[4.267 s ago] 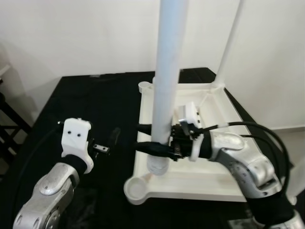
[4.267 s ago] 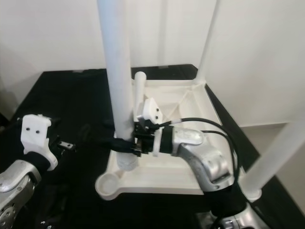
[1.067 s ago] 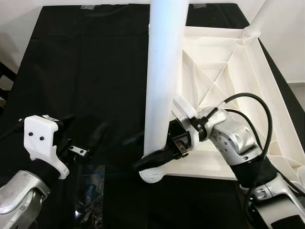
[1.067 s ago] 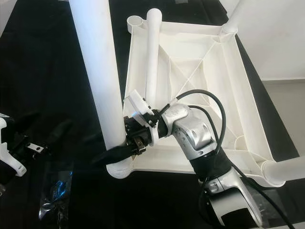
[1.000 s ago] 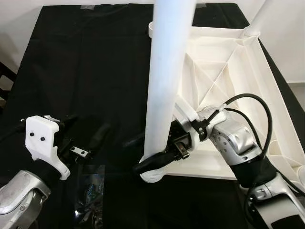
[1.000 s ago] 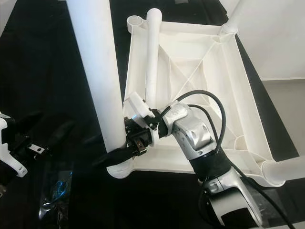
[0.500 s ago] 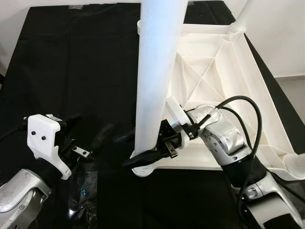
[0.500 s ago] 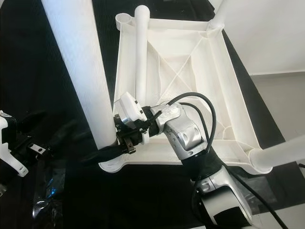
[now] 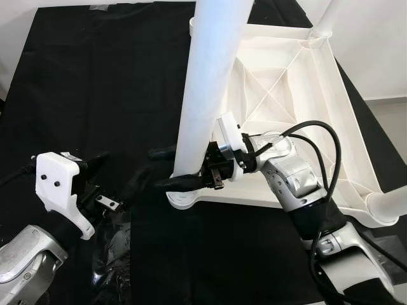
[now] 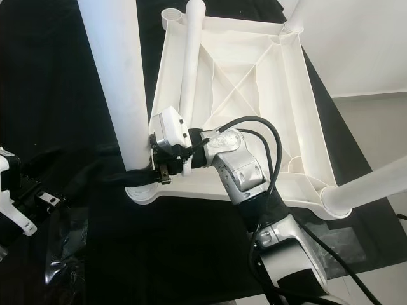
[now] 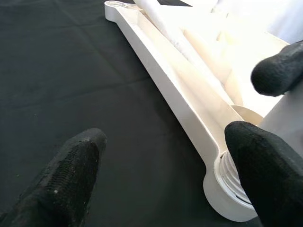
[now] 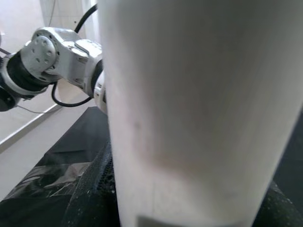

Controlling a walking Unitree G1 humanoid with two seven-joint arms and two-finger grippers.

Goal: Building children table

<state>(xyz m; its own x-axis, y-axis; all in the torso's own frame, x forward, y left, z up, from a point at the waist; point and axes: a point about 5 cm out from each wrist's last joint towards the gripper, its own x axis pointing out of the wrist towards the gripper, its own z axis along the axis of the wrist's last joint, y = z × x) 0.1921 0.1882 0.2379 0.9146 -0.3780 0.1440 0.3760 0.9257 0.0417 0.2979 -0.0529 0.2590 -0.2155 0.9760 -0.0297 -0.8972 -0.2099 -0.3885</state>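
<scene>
On a black-draped surface, the left gripper point(image 9: 117, 184) hangs spread and empty; beyond, the right gripper point(image 9: 175, 171) clamps a white leg point(image 9: 206, 95) standing in the upturned tabletop's point(image 10: 254, 95) near corner socket point(image 10: 143, 190), apparently mid-screwing; further twisting seems needed.

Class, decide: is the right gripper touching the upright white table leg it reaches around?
Touching. In the left eye view, the right gripper has black fingers pressed against both sides of the upright table leg.
</scene>
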